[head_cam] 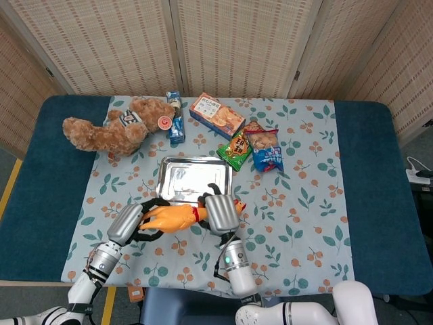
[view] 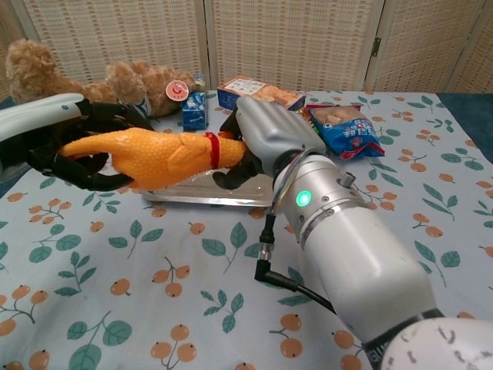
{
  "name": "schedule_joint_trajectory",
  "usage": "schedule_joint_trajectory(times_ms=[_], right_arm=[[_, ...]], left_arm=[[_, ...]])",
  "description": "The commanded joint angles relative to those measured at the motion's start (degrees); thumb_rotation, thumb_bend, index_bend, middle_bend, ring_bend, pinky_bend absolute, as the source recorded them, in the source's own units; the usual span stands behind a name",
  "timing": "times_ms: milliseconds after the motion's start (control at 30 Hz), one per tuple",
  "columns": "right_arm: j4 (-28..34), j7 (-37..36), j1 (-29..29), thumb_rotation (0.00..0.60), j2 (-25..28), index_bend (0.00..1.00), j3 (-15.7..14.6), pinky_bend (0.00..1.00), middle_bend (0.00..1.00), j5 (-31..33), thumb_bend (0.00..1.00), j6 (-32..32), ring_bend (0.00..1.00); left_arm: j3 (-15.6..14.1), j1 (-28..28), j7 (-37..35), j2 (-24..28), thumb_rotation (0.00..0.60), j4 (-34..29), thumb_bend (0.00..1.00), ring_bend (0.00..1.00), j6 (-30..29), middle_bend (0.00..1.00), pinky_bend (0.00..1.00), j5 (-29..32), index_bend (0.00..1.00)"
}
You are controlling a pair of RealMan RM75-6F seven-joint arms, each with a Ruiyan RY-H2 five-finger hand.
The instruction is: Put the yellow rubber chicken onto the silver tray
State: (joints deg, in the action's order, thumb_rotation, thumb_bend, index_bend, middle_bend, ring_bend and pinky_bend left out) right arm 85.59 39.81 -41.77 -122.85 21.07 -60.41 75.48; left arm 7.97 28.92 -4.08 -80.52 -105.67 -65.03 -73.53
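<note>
Yellow rubber chicken [view: 166,156] gripped between left robot hand [view: 73,142] and right robot hand [view: 266,139]; silver tray [head_cam: 194,180] just beyond

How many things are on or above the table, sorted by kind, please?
Toys: 2, the teddy bear and the rubber chicken.
Boxes: 2, the biscuit box and the small blue carton.
Snack bags: 2, green and blue.
Trays: 1, the silver tray.
Total: 7.
</note>
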Motion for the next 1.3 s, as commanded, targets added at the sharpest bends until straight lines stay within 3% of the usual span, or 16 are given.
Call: schedule_joint_trajectory(times_ms=[33, 133, 167, 200, 267, 300, 333, 400, 533, 667, 767, 933, 1033, 1300], right_arm=[[0.1, 0.1, 0.0, 0.6, -0.1, 0.89, -0.1, 0.67, 0.57, -0.1, 0.26, 0.2, 0.58], [0.3, 0.4, 0.0, 0.6, -0.2, 0.89, -0.1, 0.67, 0.57, -0.2, 0.26, 0.4, 0.58], [0.4, 0.5, 0.1, 0.6, -0.2, 0.89, -0.2, 0.67, 0.57, -0.3, 0.26, 0.5, 0.58], [0.5, 0.6, 0.1, 0.6, -0.2, 0.89, -0.2, 0.67, 0.57, -0.3, 0.26, 0.6, 0.58], [0.4, 0.8, 0.1, 0.6, -0.2, 0.89, -0.3, 0.67, 0.57, -0.4, 0.26, 0.7, 0.58], [0.4, 0.9, 0.1, 0.6, -0.2, 0.89, -0.2, 0.67, 0.57, -0.4, 0.26, 0.7, 0.58], [0.3, 0.9, 0.1, 0.6, -0.1, 0.89, -0.2, 0.67, 0.57, -0.4, 0.26, 0.8, 0.58], [0.1, 1.0, 0.1, 0.6, -0.1, 0.89, -0.1, 0.67, 0.57, -0.6, 0.26, 0.9, 0.58], [-0.2, 1.1, 0.1, 0.6, 0.0, 0.89, 0.4, 0.67, 0.57, -0.3, 0.27, 0.8, 0.58], [-0.9, 1.5, 0.0, 0.6, 0.1, 0.89, 0.3, 0.67, 0.57, -0.7, 0.27, 1.1, 0.58], [-1.5, 1.5, -0.1, 0.6, 0.1, 0.89, 0.5, 0.67, 0.57, -0.9, 0.27, 1.3, 0.58], [-2.1, 1.4, 0.2, 0.6, 0.6, 0.89, 0.5, 0.67, 0.57, -0.6, 0.27, 1.1, 0.58], [-2.2, 1.1, 0.6, 0.6, 1.4, 0.89, 0.6, 0.67, 0.57, -0.5, 0.27, 1.1, 0.58], [-2.8, -0.9, 1.3, 0.6, 4.2, 0.89, 2.4, 0.67, 0.57, 0.4, 0.27, 0.6, 0.58]], left_arm=[[-0.1, -0.5, -0.5, -0.2, 0.6, -0.3, 0.81, 0.76, -0.5, 0.81, 0.94, 0.0, 0.89], [-0.2, -0.4, -0.8, 0.7, 0.6, -1.0, 0.76, 0.7, 0.6, 0.79, 0.85, 0.4, 0.86], [-0.6, -0.3, -0.8, 1.1, 0.6, -1.2, 0.69, 0.62, 1.3, 0.73, 0.75, 0.3, 0.77], [-1.2, 0.0, -0.6, 1.9, 0.6, -1.5, 0.59, 0.48, 2.7, 0.58, 0.6, 0.6, 0.59], [-2.2, 1.7, 0.5, 5.0, 0.6, -2.8, 0.4, 0.14, 7.6, 0.18, 0.28, 2.1, 0.17], [-2.2, 2.2, 0.8, 6.1, 0.6, -3.0, 0.34, 0.03, 8.8, 0.04, 0.15, 2.5, 0.03], [-2.0, 2.6, 0.7, 6.9, 0.6, -3.4, 0.31, 0.0, 9.7, 0.0, 0.1, 2.9, 0.0], [-1.7, 3.2, -1.8, 8.8, 0.6, -4.9, 0.27, 0.0, 12.0, 0.0, 0.05, 3.8, 0.0], [-0.7, 4.1, -9.7, 11.9, 0.6, -7.2, 0.27, 0.0, 17.0, 0.0, 0.04, 4.8, 0.0], [-0.2, 5.3, -17.4, 14.8, 0.6, -7.8, 0.27, 0.0, 22.9, 0.0, 0.04, 3.2, 0.0], [-0.4, 5.4, -18.9, 15.4, 0.6, -7.4, 0.26, 0.0, 23.5, 0.0, 0.04, 1.2, 0.0], [-0.2, 4.7, -19.0, 15.0, 0.6, -6.3, 0.26, 0.0, 20.6, 0.0, 0.04, -0.9, 0.0], [0.3, 3.9, -15.5, 14.6, 0.6, -3.9, 0.26, 0.0, 16.3, 0.0, 0.03, -1.6, 0.0], [1.1, 0.8, -10.8, 15.5, 0.6, 3.0, 0.25, 0.0, 8.4, 0.0, 0.01, 1.0, 0.0]])
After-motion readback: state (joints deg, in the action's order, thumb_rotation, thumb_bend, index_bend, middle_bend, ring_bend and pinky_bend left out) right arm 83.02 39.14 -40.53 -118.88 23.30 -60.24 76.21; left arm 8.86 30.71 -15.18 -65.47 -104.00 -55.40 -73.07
